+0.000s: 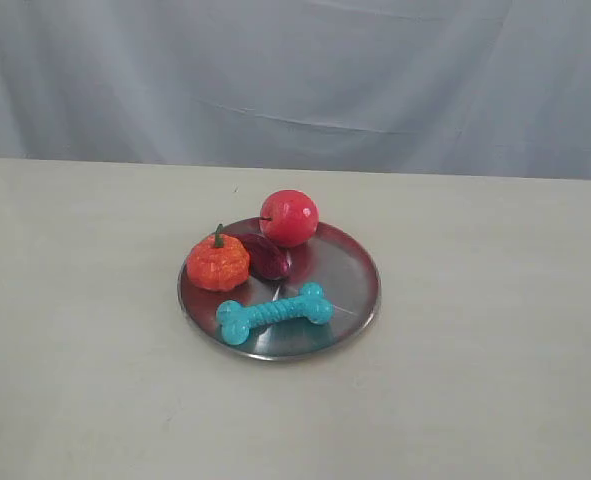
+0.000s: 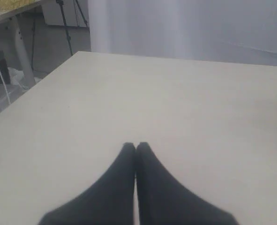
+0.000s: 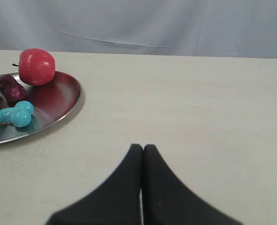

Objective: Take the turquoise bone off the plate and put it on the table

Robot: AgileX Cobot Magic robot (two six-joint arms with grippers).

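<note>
The turquoise bone (image 1: 274,312) lies across the near part of the round silver plate (image 1: 350,272), which rests on the cream table (image 1: 495,350). One knobbed end of the bone (image 3: 17,114) and part of the plate (image 3: 65,96) also show in the right wrist view. My right gripper (image 3: 142,147) is shut and empty above bare table, well off the plate's rim. Over a bare stretch of table (image 2: 175,103), my left gripper (image 2: 135,145) is shut with nothing in it. Neither gripper appears in the exterior view.
On the plate stand a red apple (image 1: 289,217), an orange pumpkin (image 1: 218,263) and a dark purple fruit (image 1: 266,256). A grey curtain (image 1: 295,70) hangs behind the table. In the left wrist view the table's edge (image 2: 30,89) drops to a floor with furniture legs.
</note>
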